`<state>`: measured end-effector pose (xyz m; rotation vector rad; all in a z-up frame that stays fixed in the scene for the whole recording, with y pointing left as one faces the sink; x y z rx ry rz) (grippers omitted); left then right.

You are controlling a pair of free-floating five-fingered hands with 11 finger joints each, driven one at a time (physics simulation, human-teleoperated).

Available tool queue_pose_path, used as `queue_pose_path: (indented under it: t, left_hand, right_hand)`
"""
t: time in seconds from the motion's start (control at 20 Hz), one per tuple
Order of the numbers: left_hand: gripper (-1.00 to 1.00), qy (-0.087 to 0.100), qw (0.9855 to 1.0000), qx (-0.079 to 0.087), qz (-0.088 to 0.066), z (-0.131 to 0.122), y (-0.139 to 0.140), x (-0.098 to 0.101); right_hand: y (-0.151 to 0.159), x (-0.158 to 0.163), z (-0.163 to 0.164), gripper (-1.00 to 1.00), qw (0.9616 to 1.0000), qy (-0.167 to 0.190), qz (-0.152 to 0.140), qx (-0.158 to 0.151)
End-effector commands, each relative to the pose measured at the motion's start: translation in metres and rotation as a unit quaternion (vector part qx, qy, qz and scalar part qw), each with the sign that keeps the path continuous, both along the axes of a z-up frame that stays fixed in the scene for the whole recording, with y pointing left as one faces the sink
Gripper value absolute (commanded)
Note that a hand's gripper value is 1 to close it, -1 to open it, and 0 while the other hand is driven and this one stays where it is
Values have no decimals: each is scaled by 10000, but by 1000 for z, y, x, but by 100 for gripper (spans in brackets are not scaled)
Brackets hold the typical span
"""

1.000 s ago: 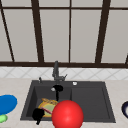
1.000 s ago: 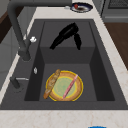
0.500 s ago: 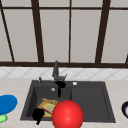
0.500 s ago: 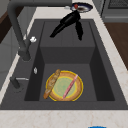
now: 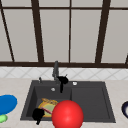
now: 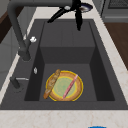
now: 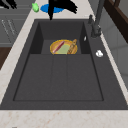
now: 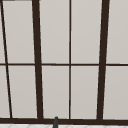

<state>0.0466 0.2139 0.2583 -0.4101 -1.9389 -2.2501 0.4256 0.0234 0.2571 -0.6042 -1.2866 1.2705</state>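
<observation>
Black and spread, the right hand [image 5: 62, 80] is hovering by the faucet [image 5: 55, 70] at the sink's [image 5: 105, 100] back edge, its fingers hanging loose and holding nothing; in the left side view it [image 6: 75, 7] is floating high over the far shallow half. Below, a yellow plate [image 6: 79, 87] is lying in the deep basin, carrying a breadstick [image 6: 51, 83] and a pink stick [image 6: 70, 86]. Near the front rim, the left hand [image 5: 38, 114] is hanging beside a red ball [image 5: 67, 115]; I cannot tell how its fingers stand. A blue dish [image 5: 7, 103] is sitting on the left counter.
</observation>
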Motion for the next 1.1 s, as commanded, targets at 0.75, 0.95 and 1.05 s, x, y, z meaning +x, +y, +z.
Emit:
queue_pose_path:
  t: [0.75,0.95,1.05]
  left_hand:
    - [0,0,10000,0,0,0,0,0]
    - [0,0,10000,0,0,0,0,0]
    - [0,0,10000,0,0,0,0,0]
  right_hand:
    - [-52,49,33,-100,9992,-297,-120,228]
    - [-59,67,29,-100,9997,-65,-146,201]
    - [-62,78,28,-100,9997,49,-120,192]
